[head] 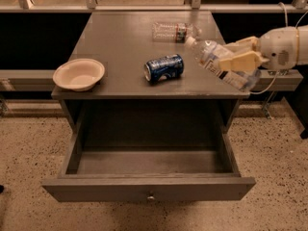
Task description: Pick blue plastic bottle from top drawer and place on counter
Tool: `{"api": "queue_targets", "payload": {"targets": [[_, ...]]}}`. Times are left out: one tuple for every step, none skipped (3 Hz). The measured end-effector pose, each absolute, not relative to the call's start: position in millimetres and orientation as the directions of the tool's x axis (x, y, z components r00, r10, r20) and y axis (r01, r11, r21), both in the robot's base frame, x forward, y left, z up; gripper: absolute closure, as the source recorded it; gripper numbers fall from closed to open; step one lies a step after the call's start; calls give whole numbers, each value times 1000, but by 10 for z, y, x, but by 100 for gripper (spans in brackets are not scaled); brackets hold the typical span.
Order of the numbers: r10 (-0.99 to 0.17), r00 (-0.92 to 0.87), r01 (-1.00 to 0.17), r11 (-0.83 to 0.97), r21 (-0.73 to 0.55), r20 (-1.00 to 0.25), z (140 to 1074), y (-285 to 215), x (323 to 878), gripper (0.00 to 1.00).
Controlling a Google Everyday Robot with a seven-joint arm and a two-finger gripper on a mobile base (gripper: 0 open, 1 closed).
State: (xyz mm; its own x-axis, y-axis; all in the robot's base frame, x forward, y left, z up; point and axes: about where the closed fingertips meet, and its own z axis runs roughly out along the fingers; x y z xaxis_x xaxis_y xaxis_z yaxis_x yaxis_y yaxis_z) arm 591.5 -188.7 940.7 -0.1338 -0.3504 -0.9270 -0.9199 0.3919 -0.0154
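I count two clear plastic bottles: one pale-blue-labelled bottle (214, 61) gripped in my one end effector (229, 56) over the right edge of the grey wooden table (120, 42), one crinkled red-green-labelled bottle (174, 32). Also one blue soda can (164, 67), one cream round bowl (78, 74), one open grey drawer (149, 190).

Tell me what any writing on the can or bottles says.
Nothing here can be read.
On the blue soda can lying on the grey wooden counter: white markings, too blurred.
On the crinkled clear bottle with red-green label: too small.
On the small clear plastic bottle with pale blue-white label, held in the robot's pincer at the counter's right edge: blurred.
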Motion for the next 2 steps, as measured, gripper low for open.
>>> {"api": "queue_targets", "payload": {"targets": [[-318, -290, -865, 491, 105, -903, 9473, -1832, 6237, 100], [-242, -457, -771, 587, 246, -856, 9309, -1850, 6478, 100]]}}
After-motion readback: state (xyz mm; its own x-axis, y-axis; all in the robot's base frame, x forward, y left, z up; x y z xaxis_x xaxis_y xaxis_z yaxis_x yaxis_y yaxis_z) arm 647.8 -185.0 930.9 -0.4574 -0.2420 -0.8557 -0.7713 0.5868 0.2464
